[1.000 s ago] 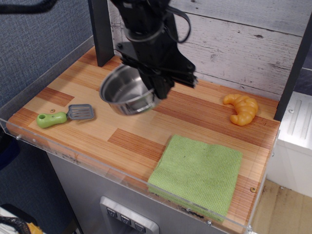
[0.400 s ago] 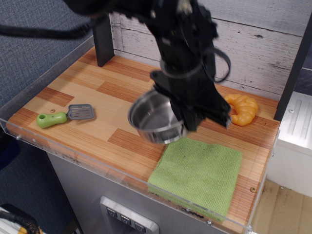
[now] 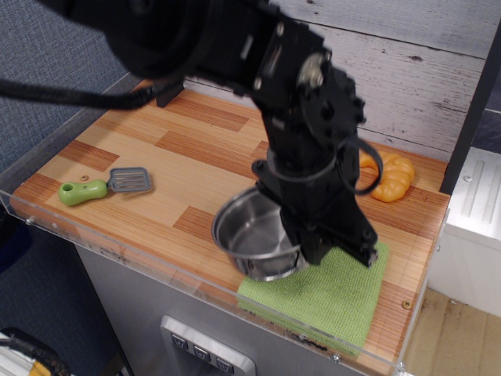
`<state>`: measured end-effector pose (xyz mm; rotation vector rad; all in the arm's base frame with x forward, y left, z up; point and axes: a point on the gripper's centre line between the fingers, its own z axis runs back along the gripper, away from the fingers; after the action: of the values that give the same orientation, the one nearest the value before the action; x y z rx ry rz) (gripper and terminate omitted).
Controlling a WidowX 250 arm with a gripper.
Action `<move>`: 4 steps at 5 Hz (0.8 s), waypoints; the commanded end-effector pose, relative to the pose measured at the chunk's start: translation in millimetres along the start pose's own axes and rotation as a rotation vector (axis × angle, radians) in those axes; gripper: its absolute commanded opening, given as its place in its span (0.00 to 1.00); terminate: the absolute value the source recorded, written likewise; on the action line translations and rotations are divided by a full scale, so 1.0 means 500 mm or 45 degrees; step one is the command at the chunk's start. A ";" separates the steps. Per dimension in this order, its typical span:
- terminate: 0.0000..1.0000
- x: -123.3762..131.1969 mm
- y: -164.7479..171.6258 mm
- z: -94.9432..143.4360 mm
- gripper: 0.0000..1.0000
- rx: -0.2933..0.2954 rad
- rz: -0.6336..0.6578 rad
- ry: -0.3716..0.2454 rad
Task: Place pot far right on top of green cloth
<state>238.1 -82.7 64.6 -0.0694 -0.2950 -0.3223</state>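
The shiny steel pot [image 3: 252, 236] hangs tilted in the air over the left edge of the light green cloth [image 3: 337, 301], near the table's front edge. My gripper [image 3: 301, 241] is shut on the pot's right rim, and the black arm above it hides much of the cloth's far half. The cloth lies flat at the front right of the wooden table. A thin wire handle is visible on the pot's near side.
A green-handled grey spatula [image 3: 106, 186] lies at the left front. A croissant [image 3: 389, 178] lies at the back right, partly behind the arm. A clear plastic rim [image 3: 117, 252] runs along the table's front edge. A dark post [image 3: 167, 92] stands at the back left.
The arm has carried the pot from the table's back middle forward and to the right, and lower, to the cloth's left edge.
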 end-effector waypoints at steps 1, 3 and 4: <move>0.00 -0.028 -0.043 -0.007 0.00 -0.054 -0.140 0.030; 0.00 -0.022 -0.049 -0.025 1.00 -0.014 -0.061 0.099; 0.00 -0.026 -0.035 -0.025 1.00 0.023 -0.028 0.100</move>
<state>224.1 -102.8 39.7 -0.0323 -0.1961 -0.3458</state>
